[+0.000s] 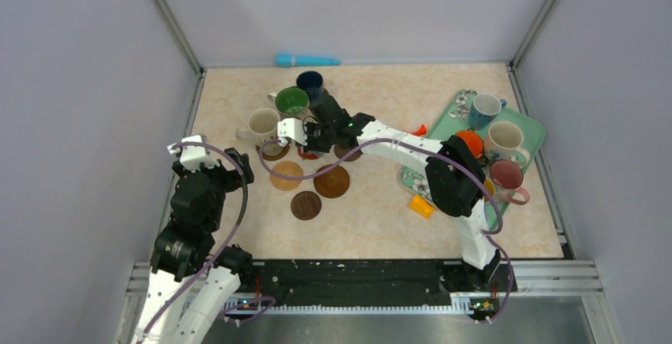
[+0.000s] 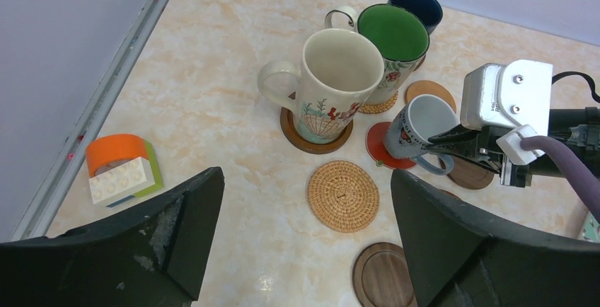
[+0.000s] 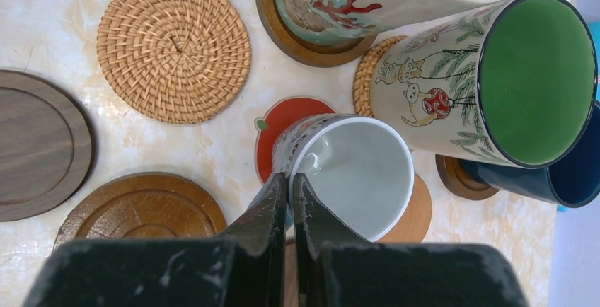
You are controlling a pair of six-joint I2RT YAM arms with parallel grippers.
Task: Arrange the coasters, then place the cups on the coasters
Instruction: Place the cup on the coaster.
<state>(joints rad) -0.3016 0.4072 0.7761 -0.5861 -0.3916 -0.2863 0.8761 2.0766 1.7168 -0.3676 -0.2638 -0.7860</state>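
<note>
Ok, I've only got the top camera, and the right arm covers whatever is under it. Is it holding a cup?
Observer: Yes. The right jaws are shut on a small white mug, at its rim.
Operator: Is it standing yet?
Observer: No. The left wrist view shows it tilted, with its base at the red coaster.
Operator: Is the green mug on a coaster? I can't see under it.
Observer: Yes, a woven coaster shows at its foot.
</note>
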